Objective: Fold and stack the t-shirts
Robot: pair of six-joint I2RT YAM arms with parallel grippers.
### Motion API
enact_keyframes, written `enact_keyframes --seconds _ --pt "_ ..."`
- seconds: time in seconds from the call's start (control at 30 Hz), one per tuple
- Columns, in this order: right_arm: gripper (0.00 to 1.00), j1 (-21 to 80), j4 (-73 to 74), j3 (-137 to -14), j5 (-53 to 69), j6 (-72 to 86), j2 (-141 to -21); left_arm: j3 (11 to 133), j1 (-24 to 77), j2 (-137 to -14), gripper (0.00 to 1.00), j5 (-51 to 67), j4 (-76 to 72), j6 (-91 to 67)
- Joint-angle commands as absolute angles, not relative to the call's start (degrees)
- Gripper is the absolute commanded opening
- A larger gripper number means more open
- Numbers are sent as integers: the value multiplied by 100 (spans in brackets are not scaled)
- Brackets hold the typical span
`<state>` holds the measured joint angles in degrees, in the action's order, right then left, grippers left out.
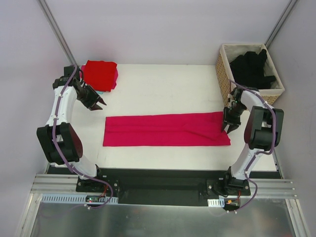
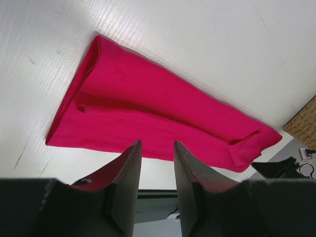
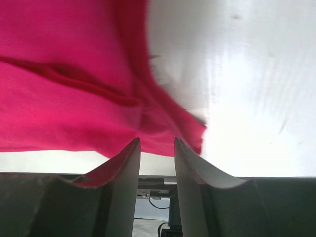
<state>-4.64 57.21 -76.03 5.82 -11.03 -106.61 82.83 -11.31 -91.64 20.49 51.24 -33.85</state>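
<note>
- On the white table, about midway across, the pink shirt lies flat, folded into a long strip running left to right.
- At its right end the right gripper hangs with jaws parted. It covers that corner from above, and its own camera is blurred, but no cloth sits between them.
- Left gripper hovers near the strip's left end, apart from it, jaws parted and empty.
- Red shirt sits folded at the far left corner.
- Black shirts are heaped in the basket at far right; I cannot count them.
</note>
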Motion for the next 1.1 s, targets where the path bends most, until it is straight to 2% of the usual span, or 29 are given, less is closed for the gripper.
enact_keyframes --seconds 0.0,0.9,1.07 --pt "37 -808 5616 -7734 659 -1011 -10626 8385 -1134 -8956 32 2030 5150 -3305" --pt "33 -879 5309 -8684 1037 -1160 -11312 8807 -1134 -9123 32 2057 5256 -3498" --pt "33 -861 5527 -8543 608 -1178 -11118 8824 -1134 -9123 31 2109 5265 -3559"
